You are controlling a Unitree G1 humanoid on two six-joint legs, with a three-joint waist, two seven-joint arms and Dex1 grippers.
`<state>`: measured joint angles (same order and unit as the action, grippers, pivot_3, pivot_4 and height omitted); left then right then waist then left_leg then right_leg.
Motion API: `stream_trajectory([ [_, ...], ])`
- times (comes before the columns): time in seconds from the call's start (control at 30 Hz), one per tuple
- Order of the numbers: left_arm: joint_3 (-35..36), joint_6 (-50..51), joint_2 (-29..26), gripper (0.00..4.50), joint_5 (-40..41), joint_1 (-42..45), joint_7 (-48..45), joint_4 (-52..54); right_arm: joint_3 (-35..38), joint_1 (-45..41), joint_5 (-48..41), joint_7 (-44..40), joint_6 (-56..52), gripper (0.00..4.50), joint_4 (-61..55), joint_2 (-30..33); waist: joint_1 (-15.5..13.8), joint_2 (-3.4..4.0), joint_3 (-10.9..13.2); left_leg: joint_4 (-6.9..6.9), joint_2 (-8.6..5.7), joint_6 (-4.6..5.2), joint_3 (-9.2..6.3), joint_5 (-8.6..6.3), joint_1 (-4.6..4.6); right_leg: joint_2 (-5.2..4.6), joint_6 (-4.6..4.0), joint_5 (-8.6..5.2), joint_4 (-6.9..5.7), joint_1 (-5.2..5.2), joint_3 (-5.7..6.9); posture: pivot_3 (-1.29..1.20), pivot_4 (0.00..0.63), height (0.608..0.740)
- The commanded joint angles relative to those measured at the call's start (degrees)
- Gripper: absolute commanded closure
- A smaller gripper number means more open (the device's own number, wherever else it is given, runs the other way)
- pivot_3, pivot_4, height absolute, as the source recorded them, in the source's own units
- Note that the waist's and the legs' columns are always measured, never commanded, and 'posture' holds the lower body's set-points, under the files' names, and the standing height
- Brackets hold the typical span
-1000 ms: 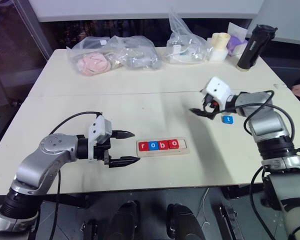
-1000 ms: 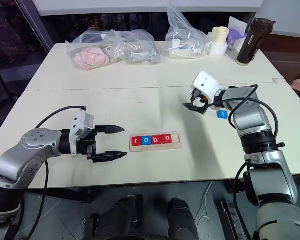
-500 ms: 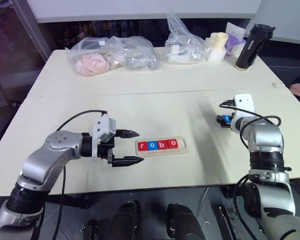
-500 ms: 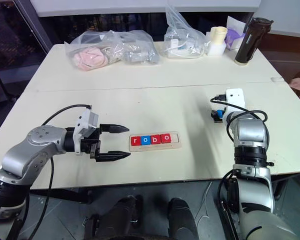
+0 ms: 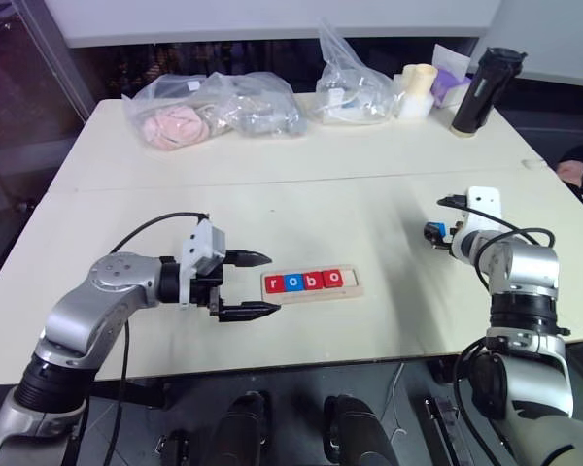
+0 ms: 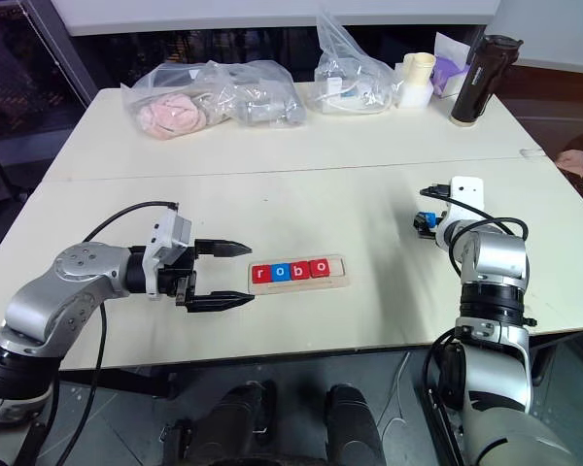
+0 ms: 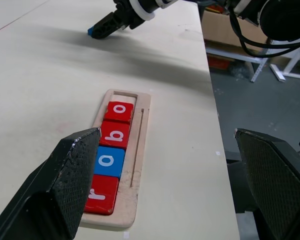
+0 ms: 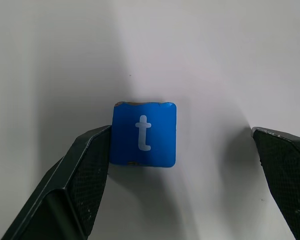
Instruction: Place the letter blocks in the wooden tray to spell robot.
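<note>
A: Letter blocks first: where do they sit relative to each hand?

B: Four of them, a red r (image 7: 101, 192), a blue o (image 7: 108, 161), a red b (image 7: 114, 134) and a red o (image 7: 119, 111), lie in a row in the wooden tray (image 5: 312, 283), just ahead of the left hand (image 5: 256, 284). The slot at the tray's far end from that hand is unfilled.

A: And the fifth?

B: The blue t (image 8: 143, 133) lies flat on the surface (image 5: 321, 204), between the fingers of the right hand (image 8: 180, 150). One finger (image 8: 80, 175) is right against the tile's edge, seemingly touching it; the other finger (image 8: 285, 160) stands well apart from it.

A: So the right hand isn't gripping?

B: No, its fingers are spread around the tile without clamping it. The left hand is wide open too, holding nothing, its fingertips pointing toward the r end of the tray.

A: Anything else nearby?

B: Beyond both hands, at the surface's far edge, are clear plastic bags (image 5: 214, 105) and a dark bottle (image 5: 474, 89).
</note>
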<state>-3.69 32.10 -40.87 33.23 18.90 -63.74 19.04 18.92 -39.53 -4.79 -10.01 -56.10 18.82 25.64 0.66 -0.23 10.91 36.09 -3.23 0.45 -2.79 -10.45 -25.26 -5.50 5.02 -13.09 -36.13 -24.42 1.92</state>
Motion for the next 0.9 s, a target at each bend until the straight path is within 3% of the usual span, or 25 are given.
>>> stream_trajectory([
  [0.03, 0.73, -0.83, 0.09, 0.00, 0.50, 1.17, -0.28, 0.84, -2.19, -0.69, -0.52, -0.43, 1.08, 1.48, 0.58, -0.85, 0.07, 0.00, 0.00, 0.00, 0.00, 0.00, 0.00, 0.00, 0.00, 0.00, 0.00, 0.00, 0.00, 0.00, 0.00, 0.00, 0.150, 0.725],
  [0.17, 0.41, -0.87, 0.45, 0.00, 0.31, 1.35, -0.22, 0.73, -3.02, -0.69, -1.38, -0.83, 1.13, 3.36, -0.01, -1.07, 0.09, -0.01, -0.01, 0.02, 0.00, 0.00, 0.00, 0.00, 0.00, 0.01, 0.00, 0.00, 0.00, 0.00, 0.00, 0.00, 0.150, 0.725],
  [0.4, 0.10, -1.04, 0.75, 0.00, 0.03, 1.69, -0.49, 0.32, -1.56, 1.50, -3.80, 0.81, -8.06, 3.34, -9.19, -2.45, 0.05, -0.01, -0.01, -0.05, 0.01, 0.00, -0.01, 0.00, 0.00, 0.00, 0.00, 0.00, 0.00, -0.03, 0.00, 0.00, 0.150, 0.725],
  [0.67, 0.09, -1.55, 0.99, 0.00, -0.15, 1.43, -1.01, -0.50, -1.65, 14.41, -6.79, 4.18, -34.98, 3.34, -47.52, -10.76, -0.12, 0.01, -0.01, -0.12, 0.02, 0.00, -0.13, 0.00, -0.08, 0.00, 0.02, -0.03, 0.00, -0.12, -0.01, 0.00, 0.150, 0.725],
  [0.77, -0.22, -1.92, 1.38, 0.00, -0.39, 1.45, -1.09, -0.96, -2.18, 19.72, -7.74, 6.06, -36.40, 3.34, -56.93, -14.37, -0.06, 0.02, -0.01, -0.12, 0.02, -0.01, -0.17, -0.01, -0.08, -0.06, 0.02, -0.04, 0.02, -0.13, -0.01, 0.00, 0.150, 0.725],
  [0.9, -0.69, -2.51, 1.88, 0.00, -0.63, 1.41, -1.39, -1.52, -2.19, 21.31, -7.19, 8.58, -36.40, 3.34, -59.54, -14.94, 0.03, 0.04, 0.00, -0.10, 0.02, -0.16, -0.19, -0.10, -0.08, -0.12, 0.00, -0.03, 0.06, -0.13, -0.02, 0.00, 0.150, 0.725],
])
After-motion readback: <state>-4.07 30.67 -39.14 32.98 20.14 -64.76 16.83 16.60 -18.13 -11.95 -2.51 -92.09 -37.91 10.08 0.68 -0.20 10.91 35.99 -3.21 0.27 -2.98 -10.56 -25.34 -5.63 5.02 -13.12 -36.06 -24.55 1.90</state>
